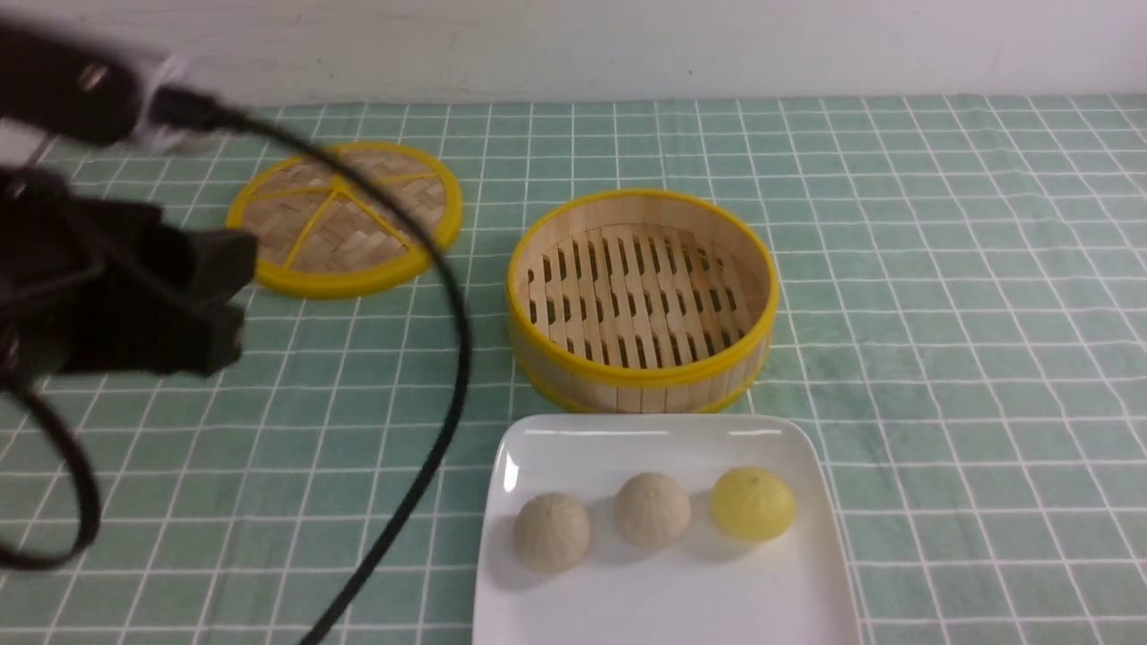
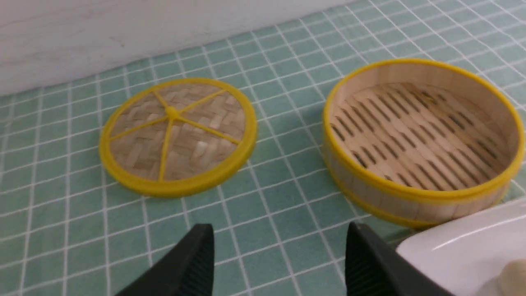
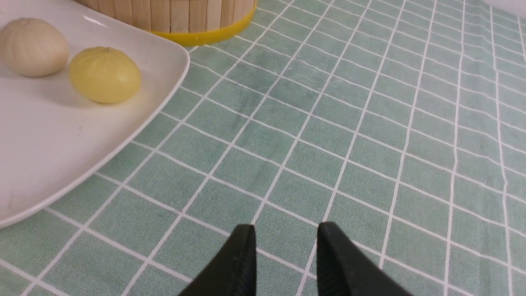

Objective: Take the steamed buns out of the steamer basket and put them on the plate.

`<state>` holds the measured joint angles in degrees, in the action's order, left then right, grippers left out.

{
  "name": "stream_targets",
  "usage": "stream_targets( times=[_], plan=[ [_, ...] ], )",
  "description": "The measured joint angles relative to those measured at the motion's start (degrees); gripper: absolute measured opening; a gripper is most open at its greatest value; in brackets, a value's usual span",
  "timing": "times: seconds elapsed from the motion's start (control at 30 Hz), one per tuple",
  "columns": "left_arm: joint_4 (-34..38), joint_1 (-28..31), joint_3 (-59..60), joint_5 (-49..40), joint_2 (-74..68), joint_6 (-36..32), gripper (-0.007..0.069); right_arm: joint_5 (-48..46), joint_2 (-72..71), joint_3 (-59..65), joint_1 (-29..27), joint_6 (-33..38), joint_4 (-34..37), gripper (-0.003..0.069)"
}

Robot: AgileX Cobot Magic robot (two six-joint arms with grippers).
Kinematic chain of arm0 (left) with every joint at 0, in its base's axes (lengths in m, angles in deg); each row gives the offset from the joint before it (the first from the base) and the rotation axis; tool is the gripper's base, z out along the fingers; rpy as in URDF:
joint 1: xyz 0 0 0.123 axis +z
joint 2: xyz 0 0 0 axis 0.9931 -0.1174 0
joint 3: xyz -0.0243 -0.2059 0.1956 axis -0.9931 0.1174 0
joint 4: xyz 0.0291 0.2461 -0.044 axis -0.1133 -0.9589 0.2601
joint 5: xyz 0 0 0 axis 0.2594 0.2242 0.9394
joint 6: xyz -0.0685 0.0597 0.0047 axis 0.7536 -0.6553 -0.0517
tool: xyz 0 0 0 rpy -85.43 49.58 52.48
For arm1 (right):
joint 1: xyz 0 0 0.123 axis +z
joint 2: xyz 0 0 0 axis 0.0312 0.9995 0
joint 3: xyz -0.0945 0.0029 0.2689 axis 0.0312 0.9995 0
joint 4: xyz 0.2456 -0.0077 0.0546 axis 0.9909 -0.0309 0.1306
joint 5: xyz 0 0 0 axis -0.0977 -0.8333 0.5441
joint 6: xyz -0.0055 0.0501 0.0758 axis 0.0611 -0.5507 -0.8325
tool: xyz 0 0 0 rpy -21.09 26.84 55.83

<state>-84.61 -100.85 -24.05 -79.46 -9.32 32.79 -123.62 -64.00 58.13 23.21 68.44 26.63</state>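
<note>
The steamer basket (image 1: 641, 376) stands empty at the table's middle; it also shows in the left wrist view (image 2: 411, 205) and the right wrist view (image 3: 181, 16). In front of it the white plate (image 1: 663, 600) holds all three steamed buns in a row: a beige one (image 1: 551, 531), a beige one (image 1: 652, 509) and a yellow one (image 1: 753, 503). My left gripper (image 1: 235, 300) hangs blurred at the left, open and empty (image 2: 279, 228), left of the plate's corner (image 2: 460, 250). My right gripper (image 3: 286, 230) is slightly open and empty over bare cloth, beside the plate (image 3: 61, 144) with the yellow bun (image 3: 104, 74). It is out of the front view.
The flat woven lid (image 1: 345, 218) with yellow spokes lies at the back left, also in the left wrist view (image 2: 176, 135). A black cable (image 1: 452, 358) loops from the left arm across the front left. A green checked cloth (image 1: 968, 358) covers the table; a white wall bounds the back.
</note>
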Motion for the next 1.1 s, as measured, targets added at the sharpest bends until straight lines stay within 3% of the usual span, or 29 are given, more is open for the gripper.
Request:
stream_targets(
  times=[0.23,0.4,0.67,1.1],
  plan=[
    [1.7,13.3,22.9,9.7,14.1,0.8,0.0441,0.0,0.0,0.0,0.0,0.0,0.0,0.0239],
    [5.3,18.8,33.7,17.7,21.6,0.8,0.0441,0.0,0.0,0.0,0.0,0.0,0.0,0.0239],
    [6.2,19.4,40.7,15.0,34.3,0.8,0.0441,0.0,0.0,0.0,0.0,0.0,0.0,0.0239],
    [6.1,19.5,41.0,0.5,45.5,0.8,0.0441,0.0,0.0,0.0,0.0,0.0,0.0,0.0239]
  ],
)
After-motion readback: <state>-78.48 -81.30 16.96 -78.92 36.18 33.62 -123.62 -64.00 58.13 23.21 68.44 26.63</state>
